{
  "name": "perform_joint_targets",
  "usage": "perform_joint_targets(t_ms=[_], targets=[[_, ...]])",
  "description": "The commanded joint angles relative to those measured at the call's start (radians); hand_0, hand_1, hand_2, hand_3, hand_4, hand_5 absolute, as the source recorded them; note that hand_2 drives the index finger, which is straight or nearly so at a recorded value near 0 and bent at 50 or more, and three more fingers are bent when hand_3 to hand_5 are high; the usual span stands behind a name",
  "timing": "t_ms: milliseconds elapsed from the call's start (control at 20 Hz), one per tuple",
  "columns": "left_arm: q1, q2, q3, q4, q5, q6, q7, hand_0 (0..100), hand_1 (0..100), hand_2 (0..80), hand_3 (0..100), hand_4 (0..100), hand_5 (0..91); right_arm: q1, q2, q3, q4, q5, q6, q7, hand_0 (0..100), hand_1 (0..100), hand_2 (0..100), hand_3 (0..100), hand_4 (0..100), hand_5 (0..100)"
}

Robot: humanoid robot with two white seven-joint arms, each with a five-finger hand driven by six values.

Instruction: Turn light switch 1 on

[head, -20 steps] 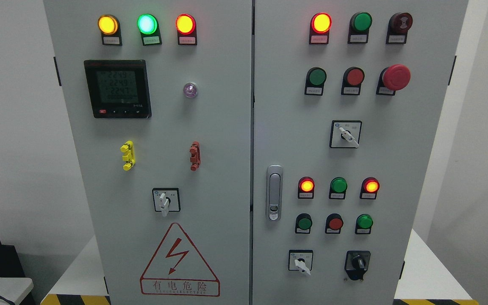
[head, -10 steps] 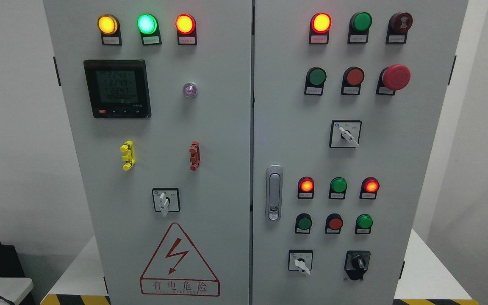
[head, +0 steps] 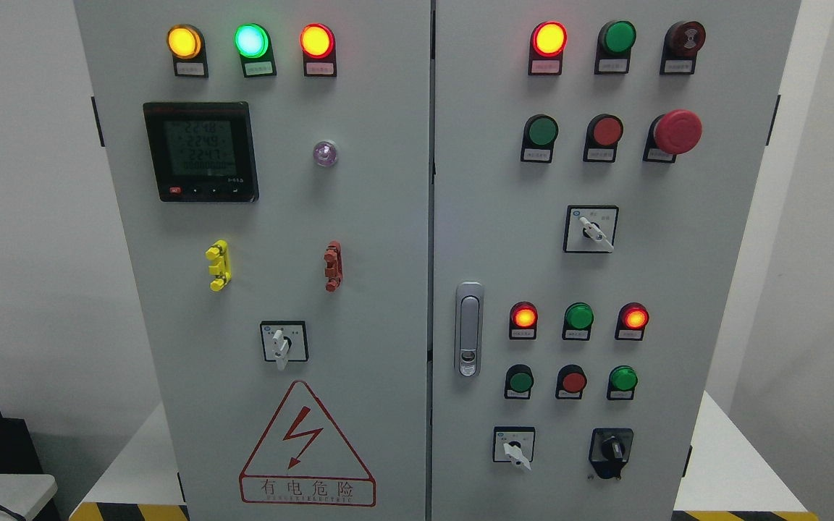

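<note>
- Grey two-door control cabinet (head: 388, 217) fills the head view, seam down the middle.
- No robot hand or arm in frame, so hand state cannot be told.
- Left door: top row of lit lamps, yellow lamp (head: 184, 41), green lamp (head: 250, 40), red lamp (head: 316, 40); below them a digital meter (head: 200, 151) with a lit screen, a small purple indicator (head: 325, 153) to its right.
- Yellow clip (head: 217, 265) and red clip (head: 332, 266) mid-door, well apart.
- White-handled rotary switch (head: 284, 341) on the left door, handle pointing down; red hazard triangle (head: 306, 445) just below it.
- Right door: door latch (head: 468, 329) near the seam, red mushroom stop button (head: 676, 132) upper right, upper rotary switch (head: 591, 229) with handle angled down-right.
- Lower right: lower rotary switch (head: 513, 445), black knob switch (head: 611, 449) beside it.
- Labels too small to read; cannot tell which switch is number 1.
- Nothing stands in front of any switch.
</note>
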Motion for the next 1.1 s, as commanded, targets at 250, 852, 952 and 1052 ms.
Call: perform_joint_targets(t_ms=[250, 852, 952, 1052], targets=[[-0.053, 0.02, 0.023, -0.248, 0.002, -0.042, -0.071, 35, 0, 32.2, 55, 66, 44.7, 0.001, 0.001, 0.017, 0.0, -0.025, -0.001, 0.0, 12, 39, 0, 0, 0, 0], [-0.107, -0.002, -0.106, -0.327, 0.031, -0.075, -0.073, 14, 10, 42.7, 67, 75, 62.8, 0.001, 0.001, 0.017, 0.0, -0.025, -0.001, 0.0, 12, 39, 0, 0, 0, 0], [-0.112, -0.002, -0.146, -0.328, 0.033, -0.075, -0.073, 14, 11, 43.1, 68, 76, 64.8, 0.001, 0.001, 0.017, 0.0, -0.025, 0.001, 0.0, 12, 39, 0, 0, 0, 0], [-0.124, -0.003, -0.173, -0.333, 0.033, -0.075, -0.071, 14, 11, 43.5, 69, 76, 65.4, -0.001, 0.001, 0.017, 0.0, -0.025, -0.001, 0.0, 12, 39, 0, 0, 0, 0]])
